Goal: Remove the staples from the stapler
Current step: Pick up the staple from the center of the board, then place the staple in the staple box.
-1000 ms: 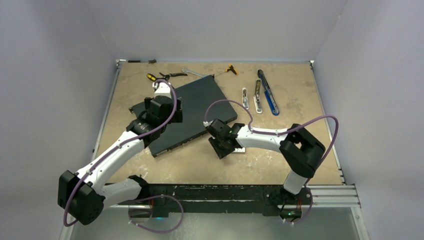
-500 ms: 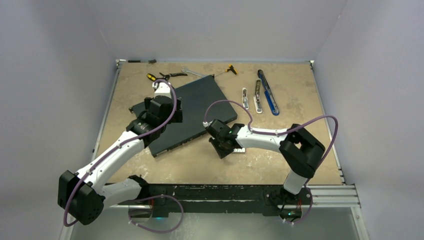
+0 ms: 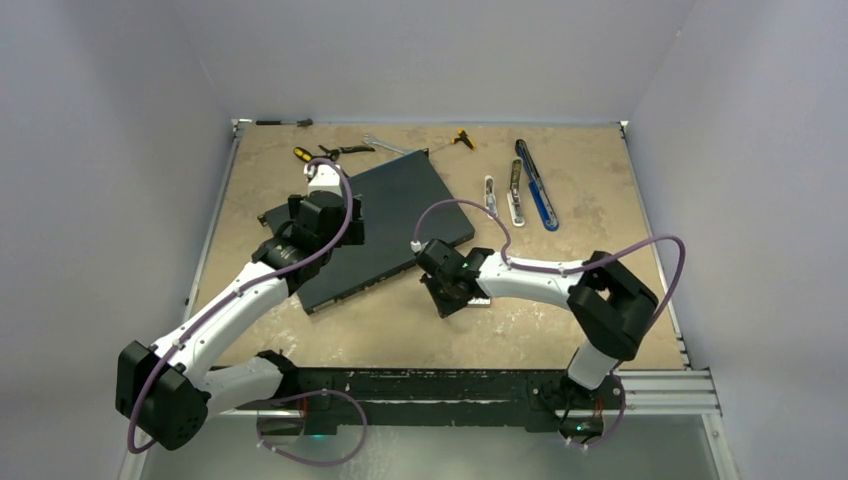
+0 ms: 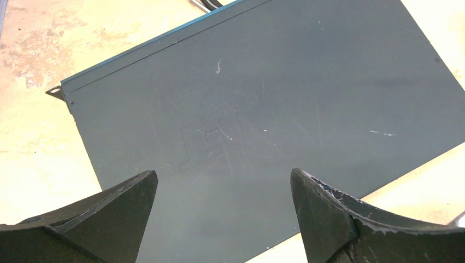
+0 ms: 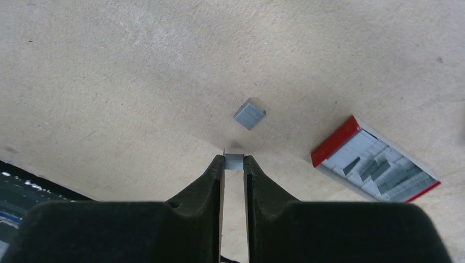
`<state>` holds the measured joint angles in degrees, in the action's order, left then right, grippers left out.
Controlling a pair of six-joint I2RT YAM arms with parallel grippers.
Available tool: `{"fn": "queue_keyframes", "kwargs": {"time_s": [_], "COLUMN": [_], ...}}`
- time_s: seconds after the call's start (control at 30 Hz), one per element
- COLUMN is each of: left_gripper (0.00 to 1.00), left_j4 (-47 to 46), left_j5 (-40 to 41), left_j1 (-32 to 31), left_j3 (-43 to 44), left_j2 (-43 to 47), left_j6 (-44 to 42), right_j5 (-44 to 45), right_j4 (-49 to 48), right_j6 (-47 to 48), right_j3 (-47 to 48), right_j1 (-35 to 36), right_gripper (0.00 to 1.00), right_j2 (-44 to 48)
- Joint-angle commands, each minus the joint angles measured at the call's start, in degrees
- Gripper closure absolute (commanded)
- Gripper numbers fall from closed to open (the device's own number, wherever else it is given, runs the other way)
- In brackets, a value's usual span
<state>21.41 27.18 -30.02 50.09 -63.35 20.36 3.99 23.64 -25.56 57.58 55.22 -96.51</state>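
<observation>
In the right wrist view, my right gripper [image 5: 234, 160] is shut on a small silvery bit of staples [image 5: 234, 162], pinched at the very fingertips just above the tan table. A second bit of staples [image 5: 250, 114] lies loose on the table a little beyond it. The stapler [image 3: 536, 186], blue and black, lies opened out at the back right, with two silvery parts [image 3: 514, 196] beside it, far from both grippers. My left gripper [image 4: 222, 176] hangs open over the dark panel [image 4: 263, 109], with nothing between its fingers.
A small red-and-white box [image 5: 375, 162] full of staple strips sits on the table just right of my right gripper. Screwdrivers and pliers [image 3: 340, 151] lie along the back edge. The dark panel [image 3: 385, 225] fills the table's left centre.
My right gripper's jaws have narrowed onto the bit of staples. The right arm shifted slightly. The left arm has not moved.
</observation>
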Motion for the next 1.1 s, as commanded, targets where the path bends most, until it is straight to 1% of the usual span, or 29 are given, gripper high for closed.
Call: {"fn": "queue_keyframes", "kwargs": {"time_s": [0.0,0.17,0.23,0.4,1.07], "left_gripper": [0.11,0.11,0.11,0.11,0.11], "left_j4": [-1.98,-1.96,-1.98,-2.07,-2.06], "left_j5": [-0.59,-0.55,-0.55,-0.80,-1.08], "left_j1": [0.45,0.49,0.45,0.52,0.80], "left_j3": [0.61,0.57,0.63,0.63,0.62], "left_j2": [0.60,0.62,0.60,0.51,0.25], "left_j6": [-0.50,-0.45,-0.41,-0.36,-0.50], "right_j5": [2.75,5.42,6.07,6.62,7.11], "right_j4": [3.78,6.58,7.55,8.47,7.04], "right_j6": [-4.48,-8.11,-9.05,-9.28,-8.37], "right_j3": [0.85,-0.31,-1.27,-3.23,-3.49], "right_j1": [-0.49,-4.40,-7.19,-11.34,-11.89], "right_gripper": [0.82,0.82,0.82,0.82,0.82], "right_j2": [4.15,6.92,8.63,11.86,7.40]}}
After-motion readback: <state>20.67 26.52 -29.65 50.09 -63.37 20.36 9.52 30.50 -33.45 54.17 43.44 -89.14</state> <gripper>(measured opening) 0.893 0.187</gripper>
